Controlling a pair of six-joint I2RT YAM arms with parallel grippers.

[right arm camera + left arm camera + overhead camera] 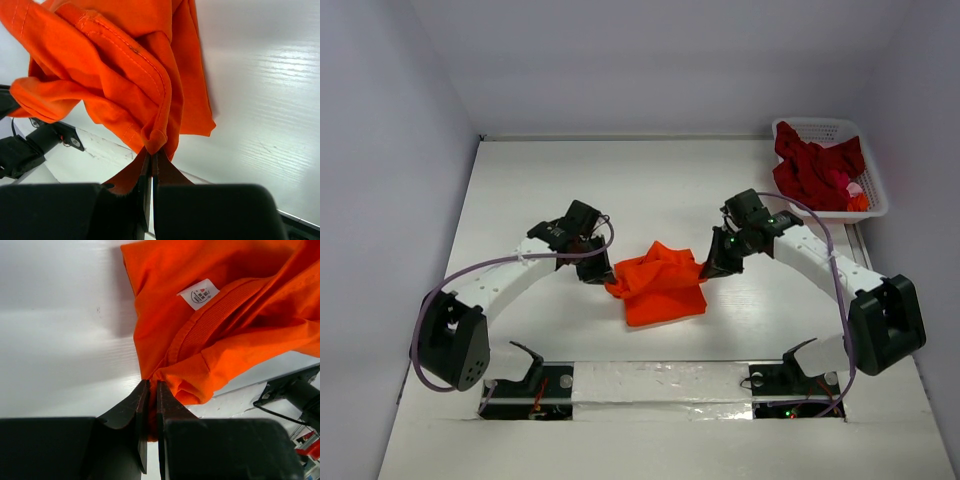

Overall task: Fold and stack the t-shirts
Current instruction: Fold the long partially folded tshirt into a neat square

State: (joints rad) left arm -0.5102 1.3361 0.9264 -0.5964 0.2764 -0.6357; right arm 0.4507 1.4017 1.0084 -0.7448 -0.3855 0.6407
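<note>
Left gripper (596,268): black fingers pressed together on a pinch of the left edge of one bright orange t-shirt (658,285). This is soft cloth with a ribbed collar and a small white neck label (198,293), bunched in loose folds on the smooth white table (650,180) midway between the two grippers. Right gripper (712,264): closed likewise on a stitched fold at the shirt's right edge. Far right corner: one white plastic lattice basket (790,128) holding a crumpled heap of dark red t-shirts (815,172), count not discernible.
</note>
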